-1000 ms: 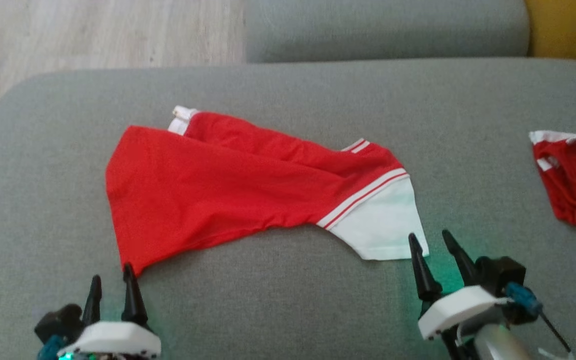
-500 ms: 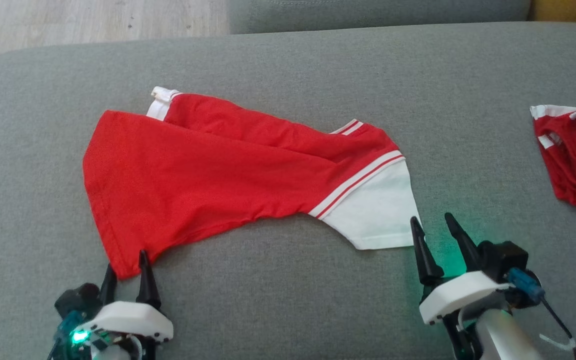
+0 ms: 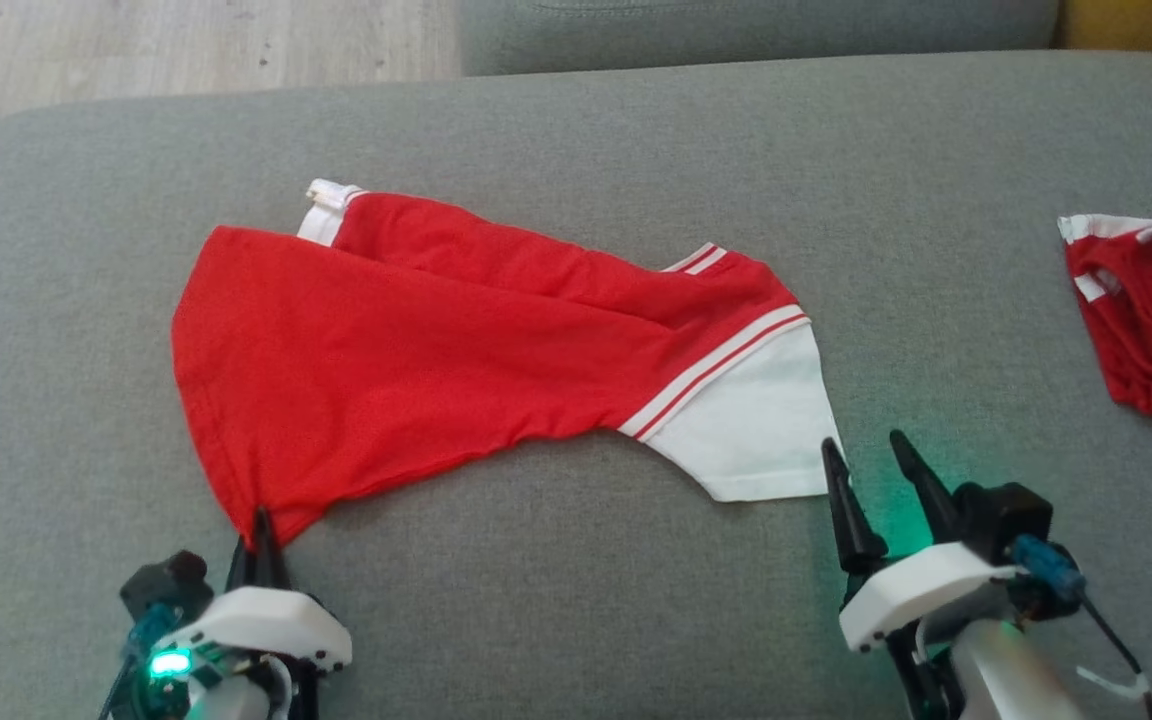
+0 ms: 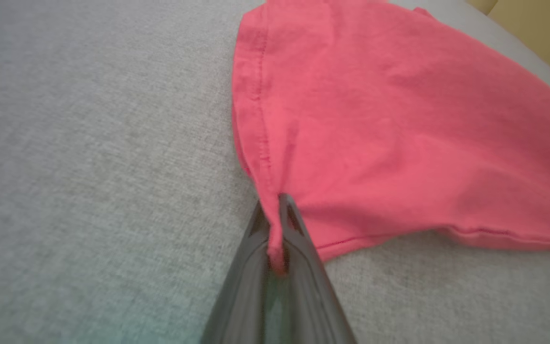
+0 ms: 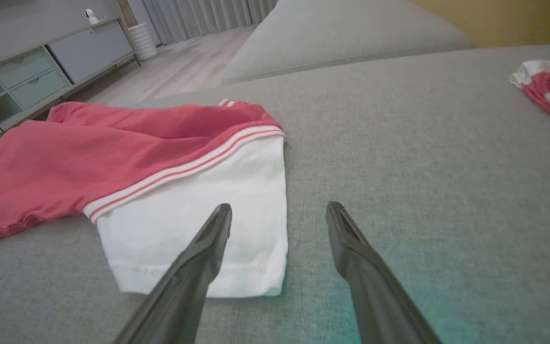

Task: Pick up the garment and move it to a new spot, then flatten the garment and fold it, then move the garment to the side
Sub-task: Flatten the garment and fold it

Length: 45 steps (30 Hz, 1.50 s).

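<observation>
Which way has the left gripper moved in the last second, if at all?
Yes. Against the red garment, the left gripper went forward and rightward: it stood just left of the near corner, now it is shut on it.

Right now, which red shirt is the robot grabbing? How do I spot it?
Look at the big grey sofa cushion. In its middle lies a spread-out red shirt, its near corner pinched by the left gripper. Unlike the crumpled red shirt at the right edge, it has a white sleeve.
</observation>
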{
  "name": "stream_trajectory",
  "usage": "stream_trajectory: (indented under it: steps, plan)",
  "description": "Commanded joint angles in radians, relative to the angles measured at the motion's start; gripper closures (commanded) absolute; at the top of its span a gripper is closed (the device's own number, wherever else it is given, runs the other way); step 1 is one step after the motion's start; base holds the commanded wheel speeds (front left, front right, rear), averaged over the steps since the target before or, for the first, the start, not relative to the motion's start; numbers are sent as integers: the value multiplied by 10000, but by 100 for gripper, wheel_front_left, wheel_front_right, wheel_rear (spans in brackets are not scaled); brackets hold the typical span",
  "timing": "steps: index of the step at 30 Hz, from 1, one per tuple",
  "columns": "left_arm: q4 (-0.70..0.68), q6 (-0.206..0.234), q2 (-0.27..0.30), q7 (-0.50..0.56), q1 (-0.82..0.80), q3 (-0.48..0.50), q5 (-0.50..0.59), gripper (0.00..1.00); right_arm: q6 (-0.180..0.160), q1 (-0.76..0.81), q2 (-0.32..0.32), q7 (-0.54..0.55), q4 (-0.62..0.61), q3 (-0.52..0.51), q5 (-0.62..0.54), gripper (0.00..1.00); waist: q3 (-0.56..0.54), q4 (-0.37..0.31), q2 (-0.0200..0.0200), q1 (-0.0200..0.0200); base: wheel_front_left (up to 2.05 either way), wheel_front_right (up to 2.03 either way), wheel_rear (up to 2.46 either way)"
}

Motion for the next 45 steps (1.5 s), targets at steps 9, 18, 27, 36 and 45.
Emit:
stream_trajectory:
  steps: [9, 18, 27, 36, 45]
  plan:
    - [-1116, 24, 57, 79, 727, 712, 824, 100, -7, -810, -20, -65, 1214, 468, 371, 0, -111, 495, -1, 0, 0, 0, 0]
    - [-1528, -126, 57, 79, 847, 480, 741, 100, -7, -1478, -20, -26, 3296, 1163, 718, 100, -118, 704, -1, 0, 0, 0, 0]
    - [-2852, -296, 60, 79, 700, 959, 1313, 100, -7, -1681, -20, -61, 2033, 749, 1493, 100, -648, 451, -1, 0, 0, 0, 0]
    - [-4934, -894, 1253, 79, -1092, 1257, 2425, 100, -7, -2725, -20, -63, -1168, -361, 1787, 100, -1492, 167, -1, 0, 0, 0, 0]
    - [-6312, -1047, 2645, 985, -3182, 810, 2253, 100, -7, -5326, -546, 48, -2380, -232, 2176, 100, -1928, -145, -1, 0, 0, 0, 0]
